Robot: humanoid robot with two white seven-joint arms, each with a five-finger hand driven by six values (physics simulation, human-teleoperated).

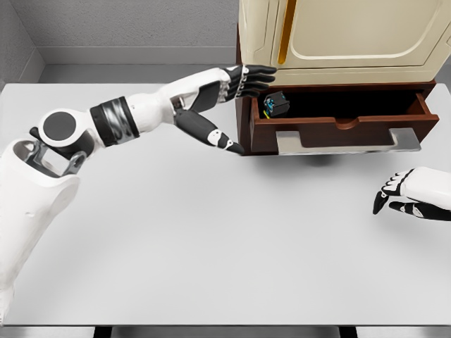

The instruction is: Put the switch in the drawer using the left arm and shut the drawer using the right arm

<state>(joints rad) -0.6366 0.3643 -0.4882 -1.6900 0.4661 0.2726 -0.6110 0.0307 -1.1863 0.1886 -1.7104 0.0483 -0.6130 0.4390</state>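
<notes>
two hands in shot, and the left hand (229, 98) is the busy one, stretched out to the open drawer's (338, 130) left corner. the switch (276, 105), a small dark block with blue and green on it, sits inside the drawer at its left end, just beyond the fingertips. fingers are spread and straight, thumb angled down toward the worktop (211, 239), holding nothing as far as i can see.

the danger, by my reading: that hand is hard by the drawer's left wall and the cream cabinet (338, 35) above it. pull back carelessly and the fingers could clip the drawer side or drag the switch out again. and if the right hand (402, 193) pushes the drawer shut too soon, it traps the left fingers.

pose now: left arm reaches long from the lower left, elbow low, forearm rising to the drawer, palm side-on. the right hand rests low on the worktop at the right edge, fingers loosely curled downward, gripping nothing, well apart from the metal handle (349, 141).
</notes>
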